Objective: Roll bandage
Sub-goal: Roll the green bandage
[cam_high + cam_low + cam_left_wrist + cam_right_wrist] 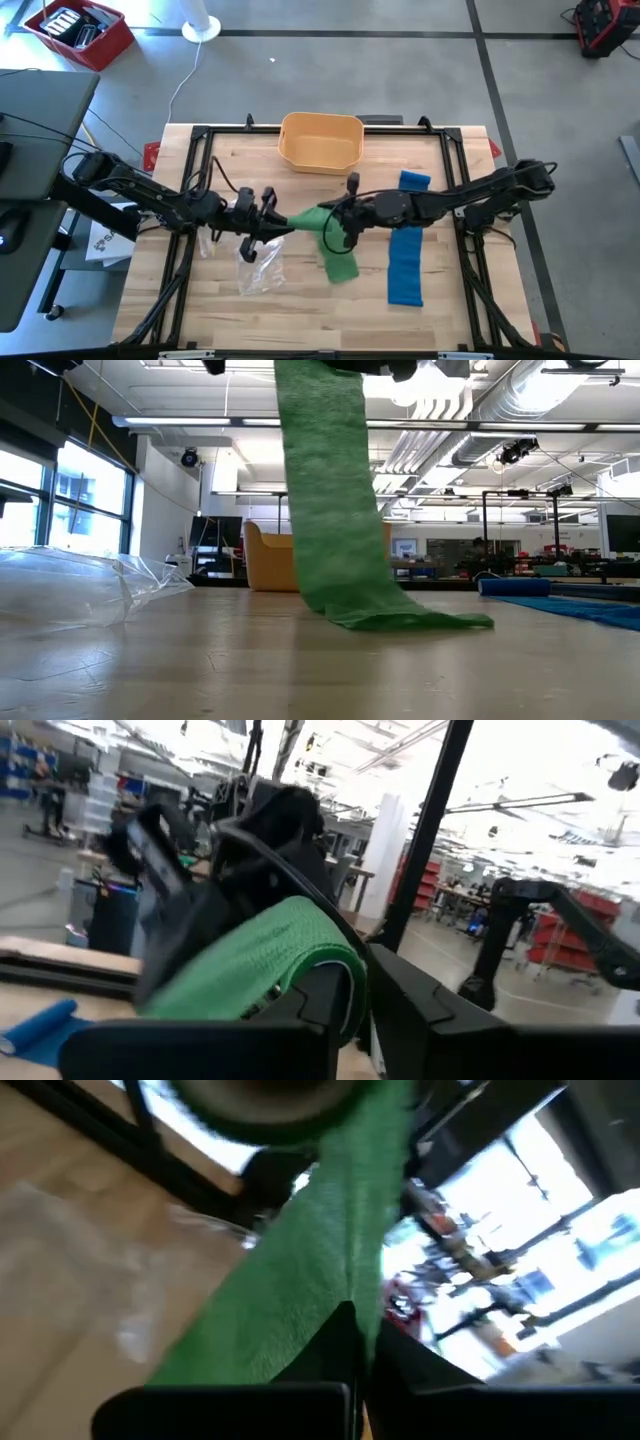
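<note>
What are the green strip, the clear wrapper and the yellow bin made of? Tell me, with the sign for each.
Green bandage: apparently soft woven or crepe fabric, matte; it hangs limp and shows a fine knit texture.
Clear wrapper: thin plastic film, glossy; it is see-through, crinkled and catches glare.
Yellow bin: probably moulded plastic, smooth, with rounded corners and even colour.

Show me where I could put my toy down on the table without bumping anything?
The bare wood along the table near edge, below the plastic bag and between the green bandage and blue bandage, looks free. So does the far left corner beside the yellow bin. The middle is crowded: the left gripper and right gripper meet there.
</note>
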You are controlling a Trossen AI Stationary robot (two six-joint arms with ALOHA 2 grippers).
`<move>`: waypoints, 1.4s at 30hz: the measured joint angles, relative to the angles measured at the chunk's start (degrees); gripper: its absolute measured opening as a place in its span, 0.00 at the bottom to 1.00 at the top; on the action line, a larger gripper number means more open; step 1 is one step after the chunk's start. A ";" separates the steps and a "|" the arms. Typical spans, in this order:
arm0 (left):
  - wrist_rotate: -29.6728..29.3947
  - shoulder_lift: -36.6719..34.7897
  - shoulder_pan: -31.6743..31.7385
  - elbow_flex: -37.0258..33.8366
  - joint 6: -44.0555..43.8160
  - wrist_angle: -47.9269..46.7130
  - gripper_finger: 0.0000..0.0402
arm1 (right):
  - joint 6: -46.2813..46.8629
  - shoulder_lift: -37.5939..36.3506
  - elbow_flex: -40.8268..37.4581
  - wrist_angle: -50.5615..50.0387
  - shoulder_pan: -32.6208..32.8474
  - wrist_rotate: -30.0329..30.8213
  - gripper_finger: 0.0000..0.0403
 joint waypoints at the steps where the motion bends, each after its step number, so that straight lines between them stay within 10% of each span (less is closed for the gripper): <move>1: -0.26 -0.02 -0.18 0.00 1.44 0.09 0.07 | 0.89 0.47 0.00 -0.28 0.21 -1.22 0.00; 20: -8.41 -0.34 -4.78 0.07 35.49 3.23 0.01 | 2.98 2.61 1.24 6.85 2.79 -1.87 0.00; 30: -1.33 4.47 -5.13 0.61 35.10 15.85 0.00 | 3.28 2.32 7.23 6.39 2.83 -0.49 0.01; 42: -1.20 4.90 -5.13 0.59 31.44 18.05 0.00 | 8.84 1.42 11.79 -2.58 3.06 -1.17 0.48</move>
